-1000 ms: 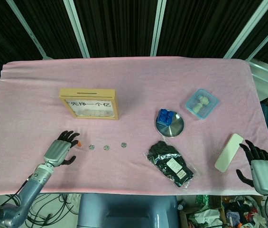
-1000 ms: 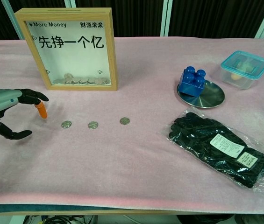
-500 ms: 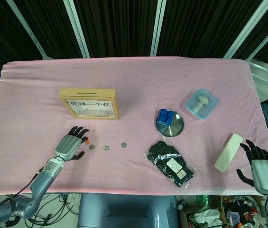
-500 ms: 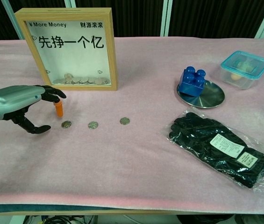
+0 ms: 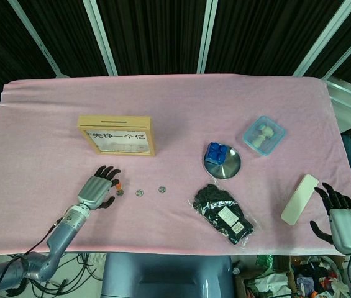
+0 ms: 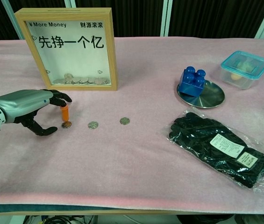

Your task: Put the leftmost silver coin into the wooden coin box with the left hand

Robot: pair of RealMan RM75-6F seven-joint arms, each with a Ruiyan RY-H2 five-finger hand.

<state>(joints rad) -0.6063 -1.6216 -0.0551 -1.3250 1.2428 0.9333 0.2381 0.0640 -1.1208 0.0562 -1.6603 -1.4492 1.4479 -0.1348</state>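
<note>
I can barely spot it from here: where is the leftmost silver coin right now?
In the chest view the leftmost silver coin lies on the pink cloth in front of the wooden coin box, right under the left hand's orange fingertip.

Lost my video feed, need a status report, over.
Left robot hand open, orange fingertip over leftmost silver coin, not gripped. Right robot hand idle. Wooden coin box upright behind. Path clear.

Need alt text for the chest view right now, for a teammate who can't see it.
The left hand reaches its orange fingertip down onto the leftmost silver coin, with two more coins to the right. The wooden coin box stands behind.
</note>
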